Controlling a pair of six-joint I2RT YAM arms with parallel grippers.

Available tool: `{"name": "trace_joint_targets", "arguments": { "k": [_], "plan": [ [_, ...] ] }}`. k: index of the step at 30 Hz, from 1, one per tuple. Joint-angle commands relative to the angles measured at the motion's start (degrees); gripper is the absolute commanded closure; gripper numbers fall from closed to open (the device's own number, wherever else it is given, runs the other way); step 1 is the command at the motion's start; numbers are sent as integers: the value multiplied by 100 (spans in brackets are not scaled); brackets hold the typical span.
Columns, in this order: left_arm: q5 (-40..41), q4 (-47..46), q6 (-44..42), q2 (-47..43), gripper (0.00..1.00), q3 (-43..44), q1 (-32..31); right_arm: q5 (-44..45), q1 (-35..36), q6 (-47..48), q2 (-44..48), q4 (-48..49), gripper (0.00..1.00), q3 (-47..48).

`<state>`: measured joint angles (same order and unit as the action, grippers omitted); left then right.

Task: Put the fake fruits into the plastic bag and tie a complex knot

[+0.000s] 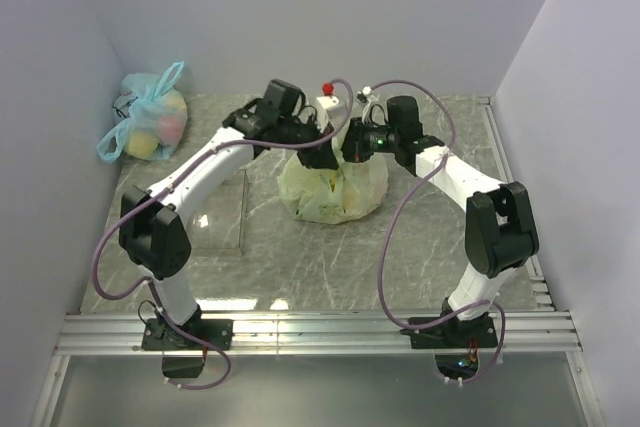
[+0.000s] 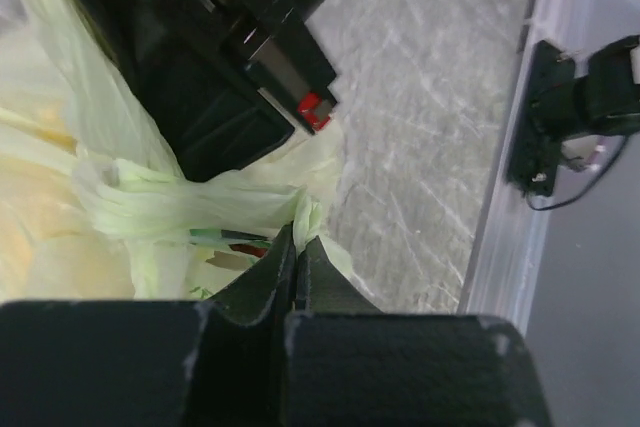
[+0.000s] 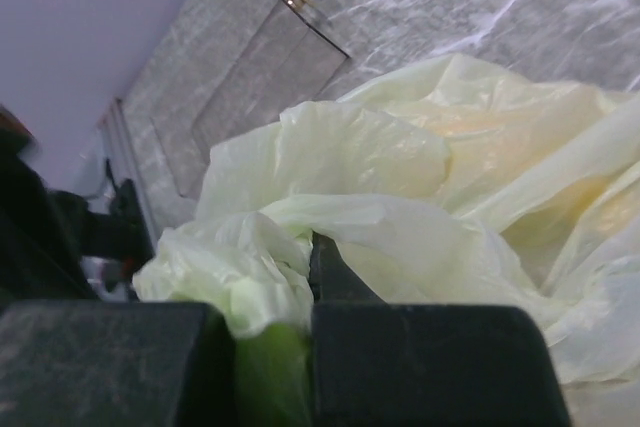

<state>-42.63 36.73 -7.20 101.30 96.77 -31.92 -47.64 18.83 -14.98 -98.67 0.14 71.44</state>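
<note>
The plastic bag sits on the surface near its middle, ahead of both arm bases. The fake fruits lie inside it, showing only dimly through the film. The left pincer and the right pincer meet over the bag's top, each with bag film between its fingers. A tray lies just left of the bag. A knotted bag rests in the far left corner.
</note>
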Motion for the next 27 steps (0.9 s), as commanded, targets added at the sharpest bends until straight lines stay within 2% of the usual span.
{"name": "trace_joint_targets", "arguments": {
  "k": [1,2,7,11,15,22,27],
  "plan": [
    [553,88,597,-50,100,-387,-279,905,-72,-830,313,504,100,-182],
    [972,150,632,186,100,-361,-453,975,-64,-953,375,557,100,-331],
    [1748,396,1124,1040,100,-220,-543,1221,-72,-1086,831,671,100,-709],
    [2188,-226,1448,953,100,-676,-543,1441,-72,-1103,1183,777,100,-1000],
    [3056,-201,1932,1199,100,-555,-543,1468,-81,-1331,1438,865,100,-1211],
    [3033,-1026,3187,1340,100,-308,-464,1073,-29,-2393,1500,1488,100,-1659],
    [2779,-1835,3725,1498,100,69,-271,941,-2,-3281,1439,2277,100,-1774]
  ]
}}
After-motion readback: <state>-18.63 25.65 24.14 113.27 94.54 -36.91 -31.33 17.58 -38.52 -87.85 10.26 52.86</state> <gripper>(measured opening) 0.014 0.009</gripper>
